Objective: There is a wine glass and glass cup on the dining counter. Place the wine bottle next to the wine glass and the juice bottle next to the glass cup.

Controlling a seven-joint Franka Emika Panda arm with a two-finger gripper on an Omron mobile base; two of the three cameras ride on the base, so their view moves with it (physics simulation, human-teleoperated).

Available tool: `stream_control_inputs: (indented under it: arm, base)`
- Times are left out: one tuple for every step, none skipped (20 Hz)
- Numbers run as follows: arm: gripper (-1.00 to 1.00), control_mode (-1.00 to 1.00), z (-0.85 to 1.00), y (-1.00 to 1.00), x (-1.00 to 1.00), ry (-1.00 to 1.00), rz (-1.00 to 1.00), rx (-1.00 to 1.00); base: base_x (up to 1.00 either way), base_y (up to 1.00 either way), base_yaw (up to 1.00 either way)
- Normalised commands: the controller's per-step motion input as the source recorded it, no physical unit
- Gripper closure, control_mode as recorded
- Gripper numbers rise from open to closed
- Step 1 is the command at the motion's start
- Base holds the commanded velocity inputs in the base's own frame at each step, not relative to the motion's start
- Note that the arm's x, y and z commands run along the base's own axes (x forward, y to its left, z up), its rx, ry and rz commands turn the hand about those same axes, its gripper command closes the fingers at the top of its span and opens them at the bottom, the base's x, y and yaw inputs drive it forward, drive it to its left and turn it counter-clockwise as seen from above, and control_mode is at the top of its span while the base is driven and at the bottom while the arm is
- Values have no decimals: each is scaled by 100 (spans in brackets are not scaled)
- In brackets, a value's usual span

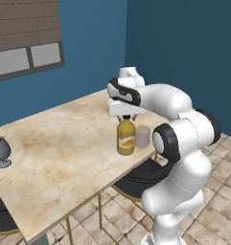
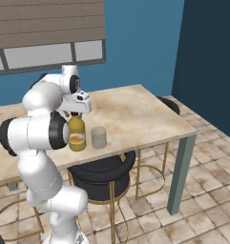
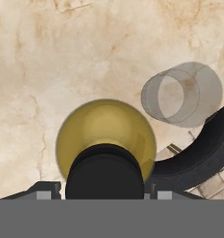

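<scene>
While my claw sits over the juice bottle cap, grip unclear, I should lift straight, sparing the glass cup just right.

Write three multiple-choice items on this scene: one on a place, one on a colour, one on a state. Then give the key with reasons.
1. Where does the juice bottle stand?
A. beside the glass cup
B. beside the wine glass
C. on a stool

2. What colour is the bottle's cap?
A. red
B. white
C. black

3. How does the juice bottle stand on the dining counter?
A. upright
B. on its side
C. upside down

Key:
1 A, both base views show the bottle and cup side by side near the counter's edge.
2 C, the hand view shows a black cap.
3 A, its cap points up under the gripper.
</scene>
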Motion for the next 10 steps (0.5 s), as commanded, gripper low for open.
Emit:
stream_control_inputs:
  arm:
    - [100,-100,-20,-6,3,0,0,0]
    - [100,-100,-23,-4,0,0,0,0]
    - [100,-100,-29,-1,0,0,0,0]
    - [100,-100,-29,-2,-3,0,0,-1]
    - [100,-100,-32,0,-8,0,0,-1]
    - [100,-100,-35,0,-10,0,0,-2]
    - [100,-100,-33,0,-10,0,0,-2]
    - [100,-100,-33,0,-13,0,0,0]
    - [100,-100,-35,0,-18,0,0,0]
    - [-100,-100,-37,0,-22,0,0,0]
  base:
    - [0,0,0]
    - [0,0,0]
    - [0,0,0]
    - [0,0,0]
    - [0,0,0]
    - [0,0,0]
    - [0,0,0]
    - [0,0,0]
    - [0,0,0]
    - [0,0,0]
